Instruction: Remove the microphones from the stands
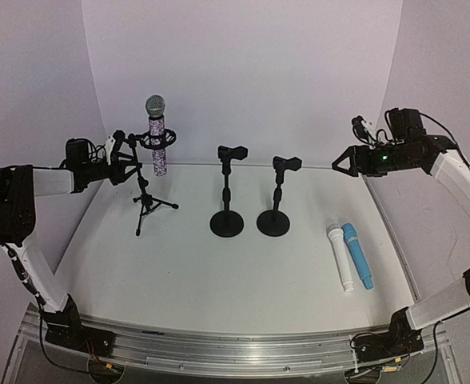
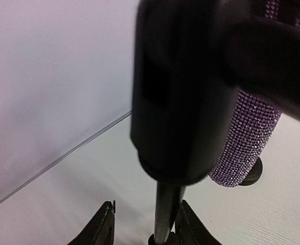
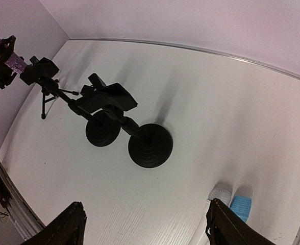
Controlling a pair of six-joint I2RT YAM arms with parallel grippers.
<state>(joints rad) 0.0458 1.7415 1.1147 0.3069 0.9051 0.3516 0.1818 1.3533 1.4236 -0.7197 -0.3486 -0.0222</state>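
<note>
While the mic [image 1: 158, 140] stands upright in its stand [image 1: 145, 202] near the far-left corner, I see a purple glitter body and silver mesh head.
White table [image 1: 219, 276], white walls [image 1: 243, 64]. My left claw [image 2: 146, 217] is parted around the stand's pole, clamping nothing; my right claw [image 3: 146, 209] gapes wide, empty, above the right edge.

In the top view you find the microphone [image 1: 158, 136] upright in the tripod stand [image 1: 146, 205], left of centre, with the left gripper [image 1: 136, 165] just left of it. Mid-frame, the first round-base stand [image 1: 227, 196] and the second round-base stand [image 1: 276, 200] sit side by side on the table [image 1: 219, 280]. At lower right, the inner loose microphone [image 1: 340, 258] lies just beside the outer loose microphone [image 1: 358, 255].
</note>
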